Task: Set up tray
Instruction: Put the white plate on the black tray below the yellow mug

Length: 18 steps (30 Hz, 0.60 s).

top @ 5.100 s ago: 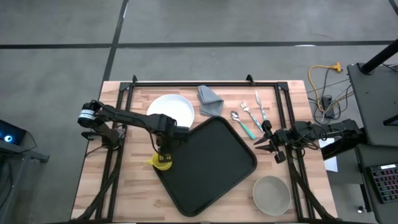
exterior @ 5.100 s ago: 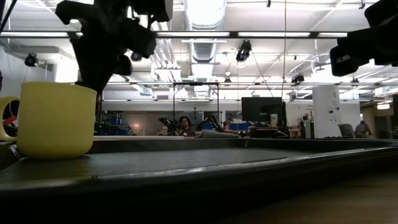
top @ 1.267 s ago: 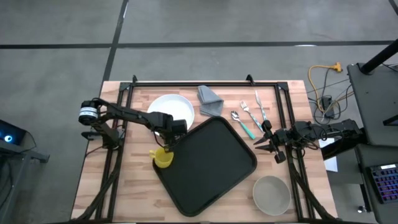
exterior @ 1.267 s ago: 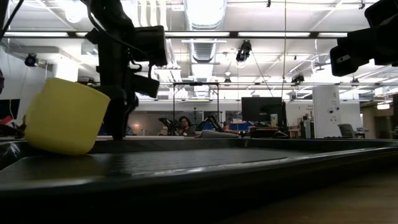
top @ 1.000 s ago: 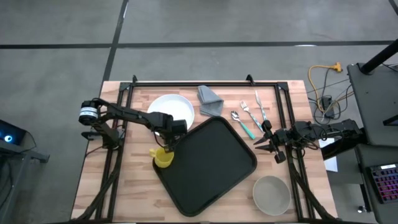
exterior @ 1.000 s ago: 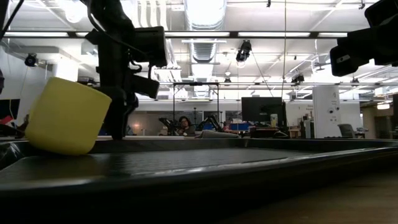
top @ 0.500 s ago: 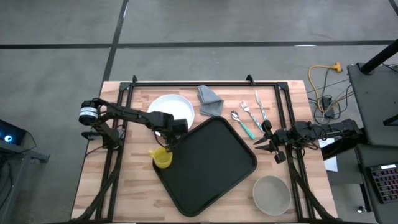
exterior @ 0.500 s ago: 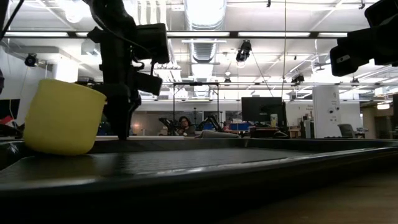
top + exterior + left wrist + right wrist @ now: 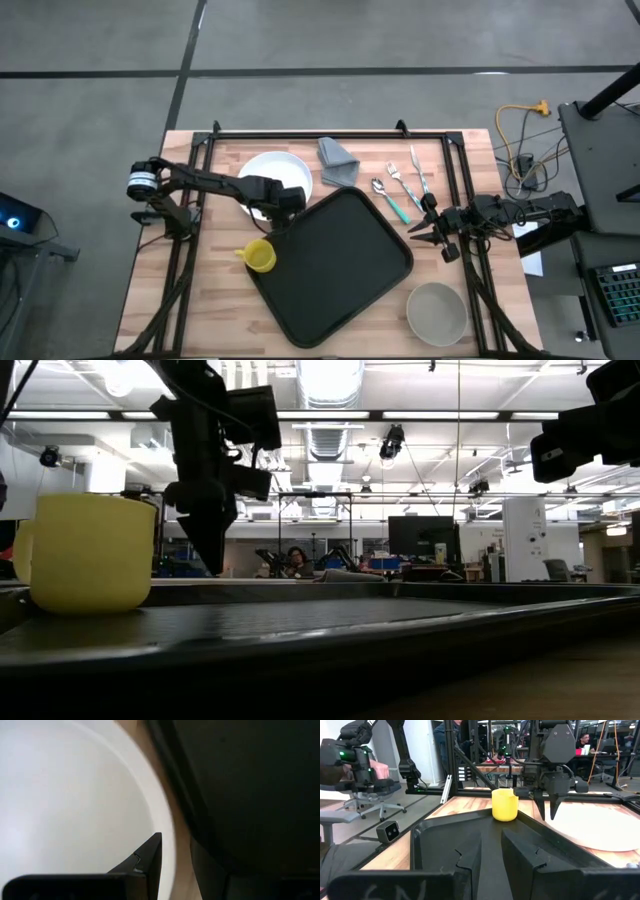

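Wooden tabletop boards are carrying the whole setting, with an open workshop showing behind them in the low view. Starting at the left, the left gripper (image 9: 276,200) is hovering empty with its fingers parted, above the near edge of the white plate (image 9: 272,172) and right at the tray's upper-left rim. Just below it, closer to the front of the table, the yellow mug (image 9: 259,256) is standing upright against the tray's left edge, apparently resting on or just inside the rim, free of the fingers. From that spacing, the mug's placement looks finished and the plate seems the likely next pick, which would explain why the gripper is hanging over it.

To the gripper's right, the tray (image 9: 335,265) is lying diagonally across the middle of the table, its black floor bare. Above its top corner, a folded grey napkin (image 9: 337,162) is waiting, and further right a teal-handled spoon, a fork (image 9: 395,175) and a knife are lying side by side. The right gripper (image 9: 424,231) is idling off the tray's right corner, fingers slightly apart and holding nothing. Below it, a grey bowl (image 9: 437,312) is sitting near the front right corner.
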Available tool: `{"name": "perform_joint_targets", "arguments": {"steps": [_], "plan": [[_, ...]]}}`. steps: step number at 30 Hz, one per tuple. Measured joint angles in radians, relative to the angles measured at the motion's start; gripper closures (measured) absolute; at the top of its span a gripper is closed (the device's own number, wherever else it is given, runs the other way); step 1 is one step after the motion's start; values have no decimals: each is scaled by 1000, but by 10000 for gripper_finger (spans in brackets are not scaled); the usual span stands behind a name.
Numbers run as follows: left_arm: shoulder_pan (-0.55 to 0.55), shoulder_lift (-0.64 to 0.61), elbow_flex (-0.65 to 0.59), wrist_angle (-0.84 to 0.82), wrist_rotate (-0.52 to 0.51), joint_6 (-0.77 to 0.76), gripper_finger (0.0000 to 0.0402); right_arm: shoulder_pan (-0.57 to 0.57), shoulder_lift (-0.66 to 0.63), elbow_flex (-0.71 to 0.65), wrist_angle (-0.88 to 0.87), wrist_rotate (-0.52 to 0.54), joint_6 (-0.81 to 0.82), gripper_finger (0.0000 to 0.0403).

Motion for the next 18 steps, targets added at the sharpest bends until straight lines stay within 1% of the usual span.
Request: {"name": "perform_joint_targets", "arguments": {"steps": [6, 14, 18], "plan": [[33, 0, -23, -4, 2, -4, 315, 0, 0, 0, 0, 0, 0, 335], [33, 0, -23, -6, 7, -4, 315, 0, 0, 0, 0, 0, 0, 335], [34, -1, -23, -8, 35, -7, 315, 0, 0, 0, 0, 0, 0, 335]]}}
